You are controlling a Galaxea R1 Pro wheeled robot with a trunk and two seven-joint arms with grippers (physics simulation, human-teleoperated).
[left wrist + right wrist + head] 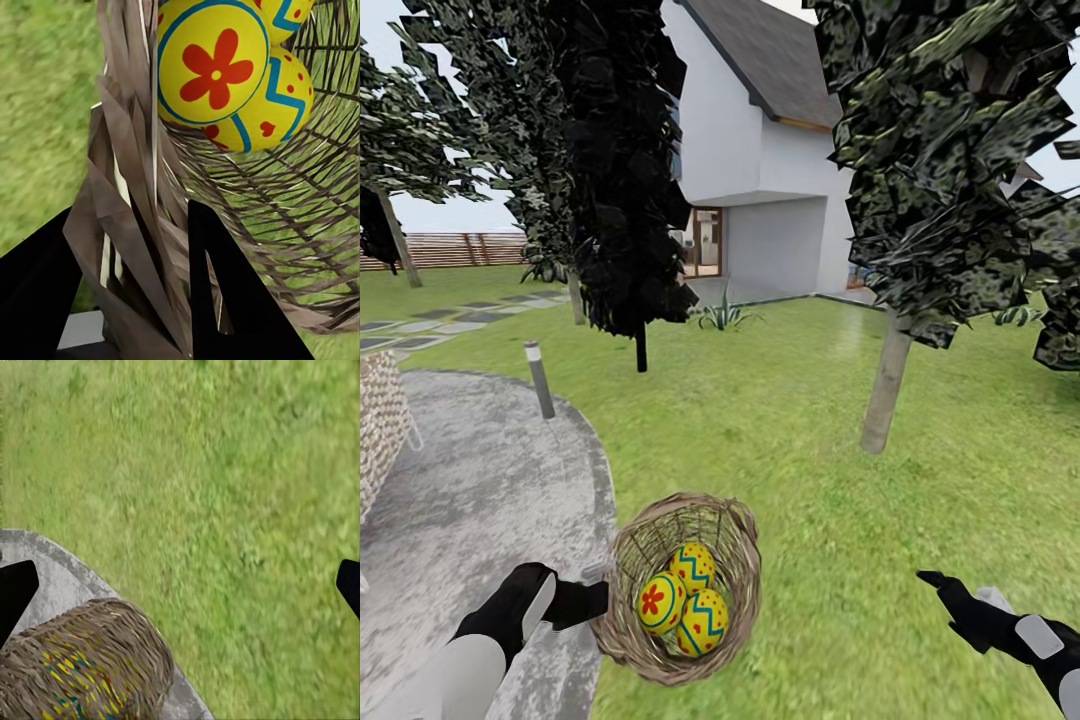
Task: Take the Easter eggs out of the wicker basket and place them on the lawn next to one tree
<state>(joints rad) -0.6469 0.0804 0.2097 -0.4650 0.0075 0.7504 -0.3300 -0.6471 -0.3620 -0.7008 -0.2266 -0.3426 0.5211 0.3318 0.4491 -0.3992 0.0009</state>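
Note:
The wicker basket (744,572) hangs tilted over the edge of the lawn (800,420), with my left gripper (596,596) shut on its rim. In the left wrist view its black fingers (225,289) straddle the woven wall of the basket (135,187). Three yellow Easter eggs (661,604) (693,566) (703,622) lie inside, and the flower egg (214,67) is closest to the fingers. My right gripper (937,582) is open over grass to the right, apart from the basket (82,660). A tree (887,385) with a pale grey trunk stands ahead on the right.
A grey paved path (480,480) curves along the left with a short bollard light (540,380) at its edge. A black-foliage tree (625,200) stands ahead on the left, and a white house (760,150) lies behind. A woven object (380,430) sits at the far left.

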